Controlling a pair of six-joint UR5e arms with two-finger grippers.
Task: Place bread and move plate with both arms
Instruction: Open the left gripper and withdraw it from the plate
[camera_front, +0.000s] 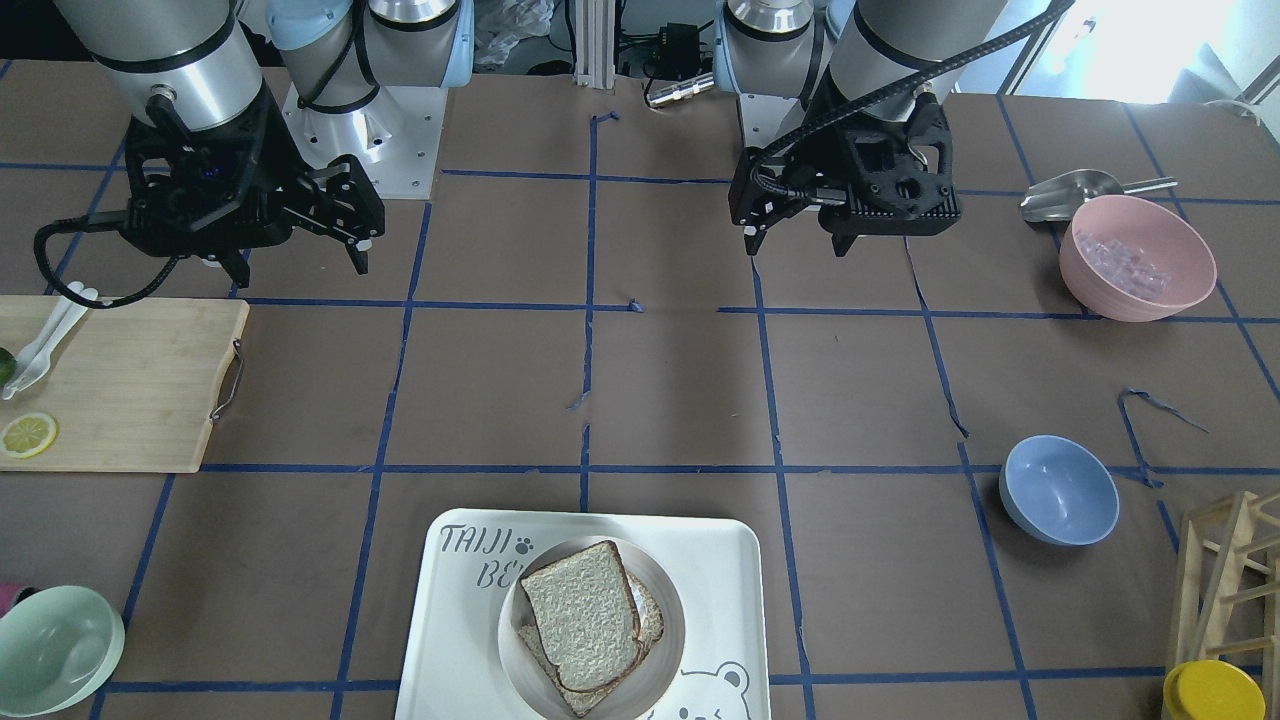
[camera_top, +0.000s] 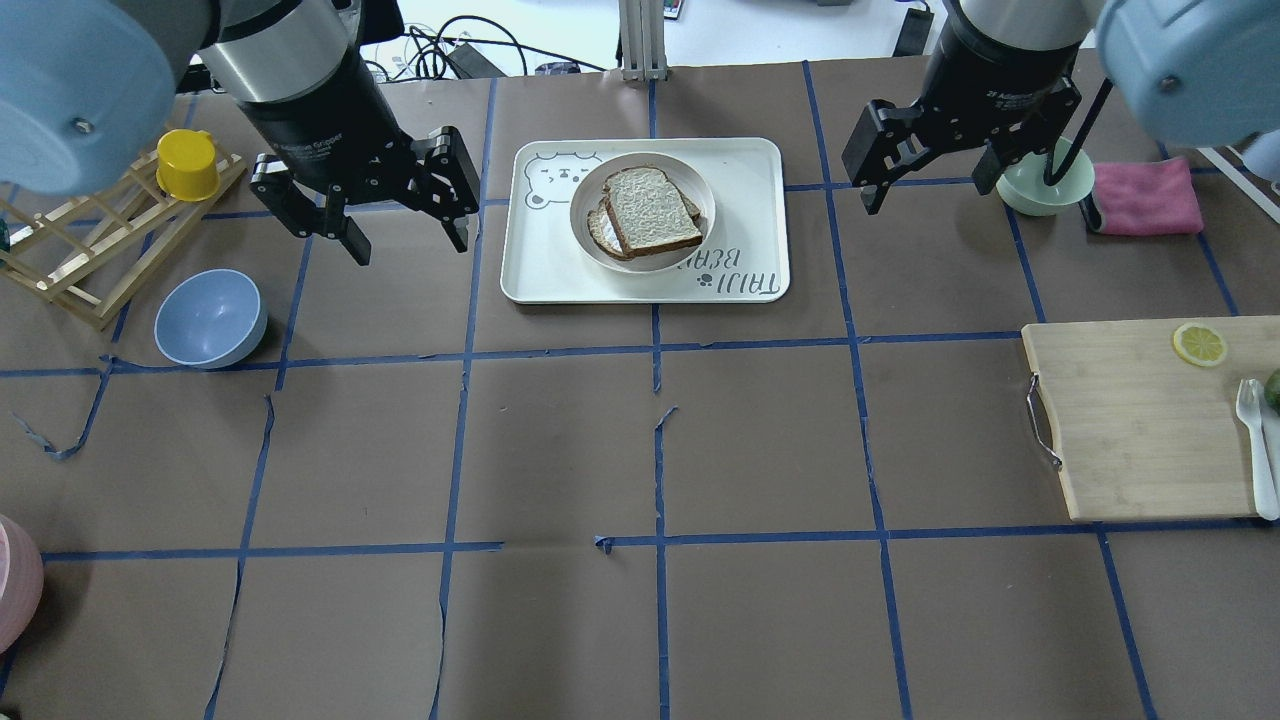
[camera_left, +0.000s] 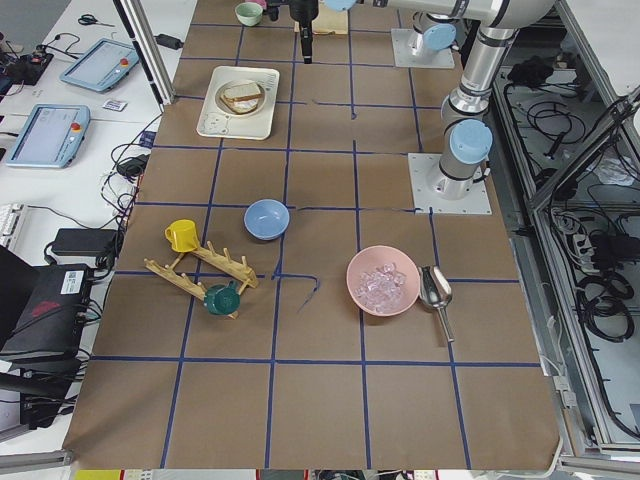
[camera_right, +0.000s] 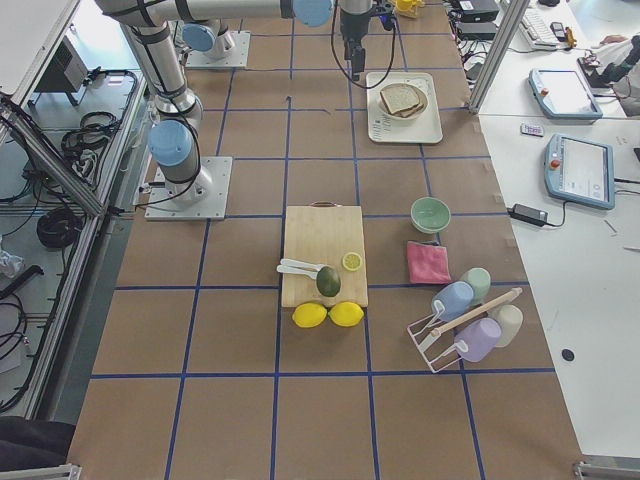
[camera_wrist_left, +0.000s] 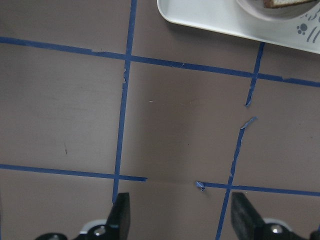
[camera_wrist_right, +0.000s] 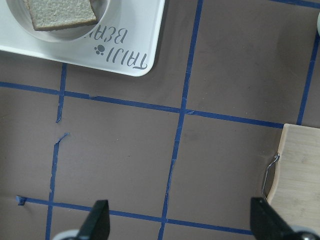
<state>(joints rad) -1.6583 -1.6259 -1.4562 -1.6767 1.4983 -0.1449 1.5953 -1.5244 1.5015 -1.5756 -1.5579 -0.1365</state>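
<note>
The bread (camera_top: 650, 208) lies on top of a second slice on the round off-white plate (camera_top: 700, 185). The plate stands on the white "TAIJI BEAR" tray (camera_top: 540, 260) at the table's far middle. In the front view the bread (camera_front: 580, 615), plate (camera_front: 672, 600) and tray (camera_front: 460, 620) show at the bottom. My left gripper (camera_top: 410, 248) hangs open and empty above the table, left of the tray. My right gripper (camera_top: 930, 195) hangs open and empty, right of the tray. The wrist views show both grippers open, left (camera_wrist_left: 182, 215) and right (camera_wrist_right: 181, 220), over brown table.
A blue bowl (camera_top: 210, 318) and a wooden rack with a yellow cup (camera_top: 190, 165) stand left. A pale green bowl (camera_top: 1045, 185) and a pink cloth (camera_top: 1145, 195) lie behind my right gripper. A cutting board (camera_top: 1140, 430) is right, a pink bowl (camera_front: 1138, 258) near my left base.
</note>
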